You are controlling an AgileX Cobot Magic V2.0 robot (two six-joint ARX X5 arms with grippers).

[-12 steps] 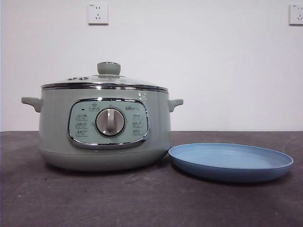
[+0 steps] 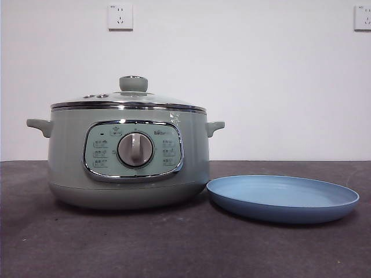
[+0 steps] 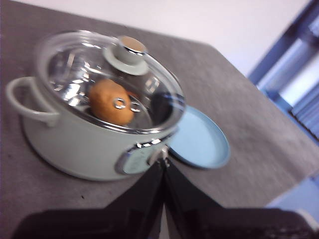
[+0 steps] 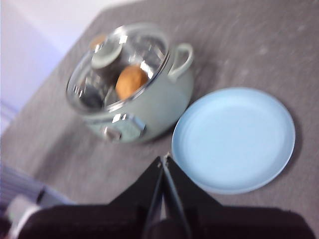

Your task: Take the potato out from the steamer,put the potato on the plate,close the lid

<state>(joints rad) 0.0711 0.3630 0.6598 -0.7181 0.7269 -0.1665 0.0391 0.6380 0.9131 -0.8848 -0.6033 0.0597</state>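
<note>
Nothing has moved since the earlier frame — the lid (image 2: 128, 98) sits on the steamer (image 2: 126, 153), with the potato (image 3: 111, 101) inside under the glass. Just beside the steamer's base lies the plate (image 2: 283, 198), bare, with open bench (image 2: 174, 243) in front. Both the left end effector (image 3: 162, 167) and right end effector (image 4: 163, 162) hang well clear, jaws together.

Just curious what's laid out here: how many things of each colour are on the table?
Sage-green: 2, the steamer and its lid with the green knob
Light blue: 1, the plate
Brown: 1, the potato inside the steamer
Total: 4
</note>
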